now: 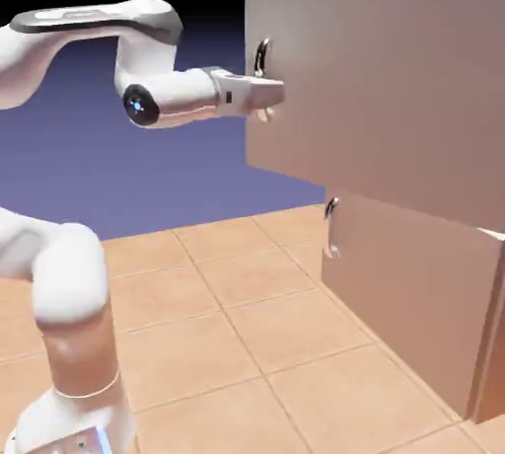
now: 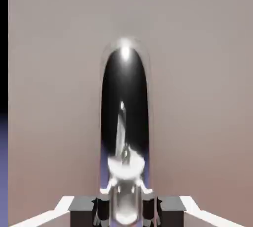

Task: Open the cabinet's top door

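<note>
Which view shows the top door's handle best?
The hand view: the handle fills the middle, nearly full length, with the gripper shut on its lower part. The exterior view shows it small and from the side, its upper curve clear, its middle hidden behind the fingers.

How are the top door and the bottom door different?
The top door has the robot's gripper shut on its handle, but nothing grips the bottom door's handle. The top door sticks out toward the robot, while the bottom door sits further back. Both doors are flat and pinkish-tan, each with a curved, shiny handle.
</note>
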You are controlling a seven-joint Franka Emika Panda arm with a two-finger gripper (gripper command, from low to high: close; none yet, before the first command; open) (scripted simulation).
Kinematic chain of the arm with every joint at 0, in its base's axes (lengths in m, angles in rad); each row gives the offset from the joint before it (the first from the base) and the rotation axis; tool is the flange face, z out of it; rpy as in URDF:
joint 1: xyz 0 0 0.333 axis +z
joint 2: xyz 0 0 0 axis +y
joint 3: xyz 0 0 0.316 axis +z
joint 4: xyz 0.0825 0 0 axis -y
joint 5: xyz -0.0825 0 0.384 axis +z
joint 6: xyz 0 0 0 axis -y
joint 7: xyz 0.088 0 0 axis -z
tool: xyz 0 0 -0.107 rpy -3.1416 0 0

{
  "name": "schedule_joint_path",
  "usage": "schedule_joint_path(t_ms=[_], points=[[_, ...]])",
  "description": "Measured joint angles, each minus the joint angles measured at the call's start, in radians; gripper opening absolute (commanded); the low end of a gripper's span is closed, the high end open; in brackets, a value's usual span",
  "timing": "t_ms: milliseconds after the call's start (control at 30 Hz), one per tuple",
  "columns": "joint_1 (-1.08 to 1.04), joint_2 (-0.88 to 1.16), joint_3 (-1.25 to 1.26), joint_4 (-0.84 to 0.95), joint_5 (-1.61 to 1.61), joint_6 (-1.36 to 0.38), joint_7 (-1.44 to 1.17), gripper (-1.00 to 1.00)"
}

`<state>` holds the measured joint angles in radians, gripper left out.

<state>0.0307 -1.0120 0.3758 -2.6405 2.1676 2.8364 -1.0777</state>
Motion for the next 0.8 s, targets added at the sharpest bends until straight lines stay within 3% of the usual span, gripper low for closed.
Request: schedule_joint_path(t_ms=[400,800], points=[[0.195,-0.284,-0.277,-0.216,-0.523,-0.103,0.315,-1.0],[0.066,-0.551,-0.628,-0.305,-1.031,-0.504,0.545,-1.0]])
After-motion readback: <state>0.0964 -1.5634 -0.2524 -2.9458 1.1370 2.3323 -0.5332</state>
